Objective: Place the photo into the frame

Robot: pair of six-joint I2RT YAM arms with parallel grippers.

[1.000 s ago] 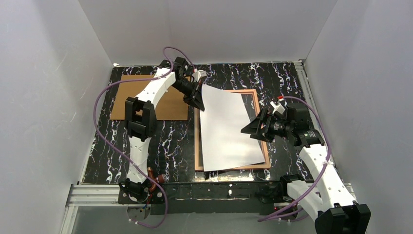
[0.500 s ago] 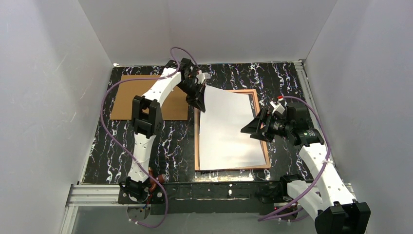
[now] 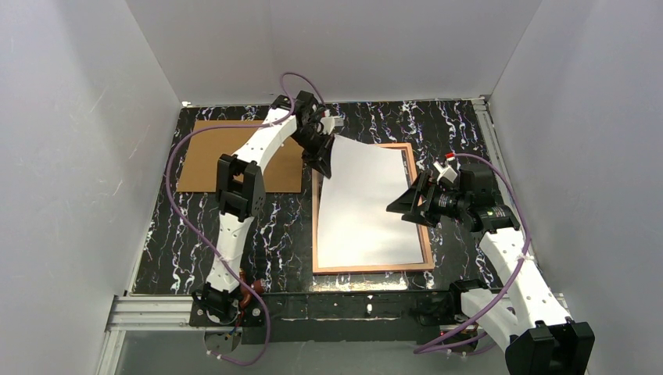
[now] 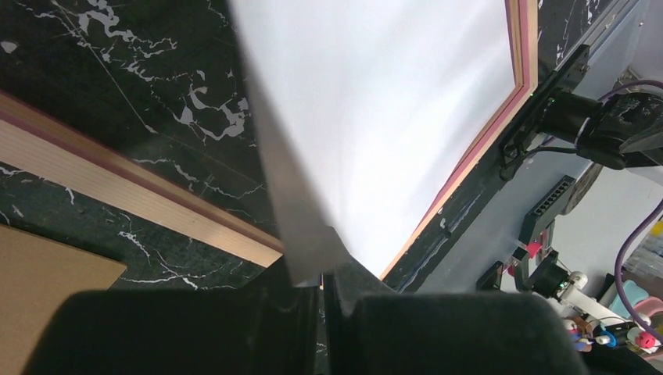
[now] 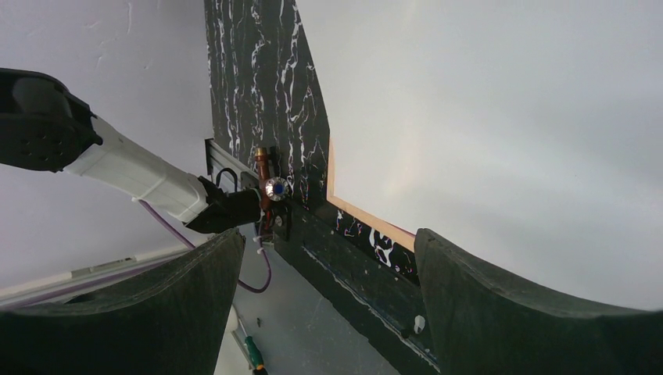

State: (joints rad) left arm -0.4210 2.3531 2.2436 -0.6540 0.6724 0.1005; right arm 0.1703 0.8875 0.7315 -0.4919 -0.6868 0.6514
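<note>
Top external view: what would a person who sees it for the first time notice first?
The large white back of the rectangular paper photo, lying over the thin copper-orange picture frame in the middle. The left gripper pinches its far left corner, and the open right gripper hovers at its right edge. A plain brown backing board lies far left.

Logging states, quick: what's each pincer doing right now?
Left pincer: closed on a corner of the photo.
Right pincer: open, holding nothing.
</note>
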